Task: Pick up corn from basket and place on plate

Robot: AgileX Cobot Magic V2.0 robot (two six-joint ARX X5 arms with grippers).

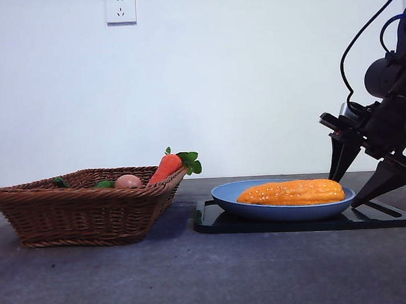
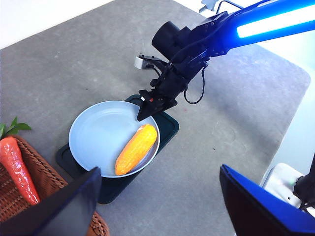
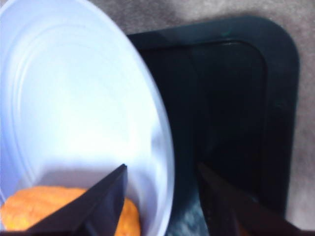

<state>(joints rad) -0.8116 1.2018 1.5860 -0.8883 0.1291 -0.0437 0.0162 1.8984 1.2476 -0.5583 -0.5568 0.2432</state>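
Observation:
The corn (image 1: pixel 290 192) (image 2: pixel 137 148) lies flat on the light-blue plate (image 1: pixel 225 195) (image 2: pixel 98 132), which rests on a black tray. My right gripper (image 1: pixel 344 191) (image 2: pixel 147 110) (image 3: pixel 161 166) hovers at the plate's right end, open, holding nothing; its wrist view shows one jaw over the corn's end (image 3: pixel 44 209) and the plate's rim (image 3: pixel 165 137) between the jaws. The left gripper (image 2: pixel 160 168) hangs high above the table, open and empty. At the left stands the wicker basket (image 1: pixel 84 211) (image 2: pixel 44 182).
The basket holds a red-orange carrot (image 1: pixel 164 168) (image 2: pixel 17 167) leaning on its rim, a brownish ball (image 1: pixel 128 181) and green items (image 1: pixel 59 182). The black tray (image 1: pixel 381 218) (image 2: pixel 170 125) (image 3: pixel 236 98) extends past the plate to the right. Grey tabletop lies in front.

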